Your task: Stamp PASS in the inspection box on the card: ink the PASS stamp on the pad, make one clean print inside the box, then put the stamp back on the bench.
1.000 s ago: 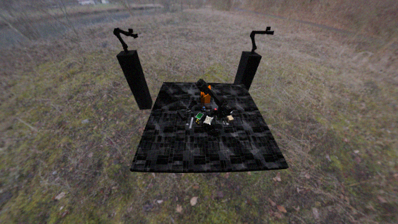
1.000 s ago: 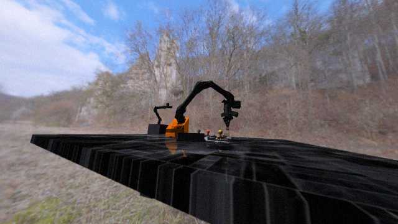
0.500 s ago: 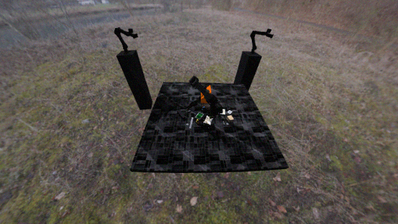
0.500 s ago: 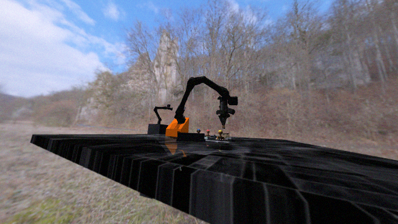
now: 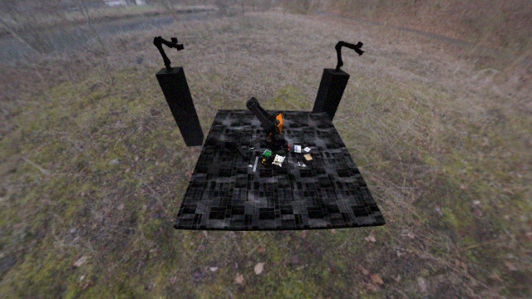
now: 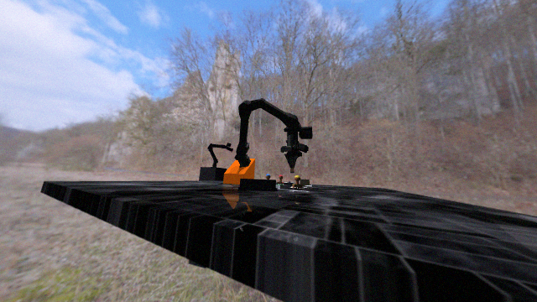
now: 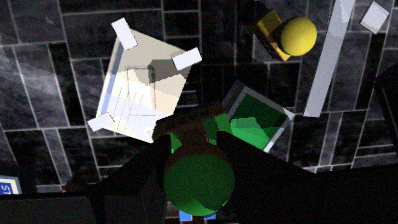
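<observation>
My gripper (image 7: 193, 141) (image 6: 292, 169) is shut on the green-knobbed stamp (image 7: 199, 184), held by its neck above the bench. Its dark block with green sides points down; its face is hidden. In the wrist view the block is between the card and the pad. The green ink pad (image 7: 257, 117) (image 5: 267, 154) lies open to the right. The cream card (image 7: 167, 97) (image 5: 278, 160) lies left, held by white tabs, partly shadowed. Its thin box outline (image 7: 140, 67) shows beside several faint lines; no clear print is visible inside.
A yellow-knobbed stamp (image 7: 299, 36) (image 6: 297, 178) stands beyond the pad, near a pale strip (image 7: 327, 70) and a small white block (image 7: 374, 18). Red (image 6: 280, 177) and blue (image 6: 268, 176) knobs stand nearer the arm's base. A tan block (image 5: 307, 157) lies right of the card.
</observation>
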Robot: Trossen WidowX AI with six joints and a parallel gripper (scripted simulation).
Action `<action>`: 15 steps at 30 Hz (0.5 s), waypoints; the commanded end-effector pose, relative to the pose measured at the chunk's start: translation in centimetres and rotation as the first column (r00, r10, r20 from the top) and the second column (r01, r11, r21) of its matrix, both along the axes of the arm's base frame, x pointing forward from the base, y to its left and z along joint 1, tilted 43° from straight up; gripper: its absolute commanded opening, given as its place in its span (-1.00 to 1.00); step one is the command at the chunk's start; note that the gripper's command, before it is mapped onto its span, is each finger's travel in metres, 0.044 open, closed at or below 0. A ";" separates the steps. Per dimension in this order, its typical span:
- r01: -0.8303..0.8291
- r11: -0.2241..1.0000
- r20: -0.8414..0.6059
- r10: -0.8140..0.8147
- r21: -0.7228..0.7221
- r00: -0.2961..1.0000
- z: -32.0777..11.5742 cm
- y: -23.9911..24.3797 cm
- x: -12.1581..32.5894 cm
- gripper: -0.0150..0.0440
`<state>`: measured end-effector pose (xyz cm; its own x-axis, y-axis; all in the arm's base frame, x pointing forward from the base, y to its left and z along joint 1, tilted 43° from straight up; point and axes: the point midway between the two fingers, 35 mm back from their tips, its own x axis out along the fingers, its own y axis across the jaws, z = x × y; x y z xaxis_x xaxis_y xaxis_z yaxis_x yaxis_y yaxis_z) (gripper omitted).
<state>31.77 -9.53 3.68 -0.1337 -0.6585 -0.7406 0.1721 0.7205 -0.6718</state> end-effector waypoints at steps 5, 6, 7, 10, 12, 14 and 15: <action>-0.004 1.000 -0.003 0.004 -0.008 1.000 2.0 -1.9 -3.1 -0.49; -0.004 1.000 -0.004 0.004 -0.009 1.000 2.2 -2.1 -3.5 -0.49; -0.004 1.000 -0.004 0.004 -0.010 1.000 2.3 -2.3 -3.9 -0.49; -0.003 1.000 -0.005 0.003 -0.013 1.000 2.8 -2.8 -5.1 -0.49; -0.003 1.000 -0.006 0.003 -0.014 1.000 3.0 -3.1 -5.6 -0.49; -0.003 1.000 -0.006 0.003 -0.014 1.000 3.1 -3.1 -5.7 -0.49; -0.003 1.000 -0.006 0.003 -0.014 1.000 3.1 -3.1 -5.7 -0.49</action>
<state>26.66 -12.41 6.51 -0.1393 -0.6657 -0.7331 0.1725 0.7127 -0.6800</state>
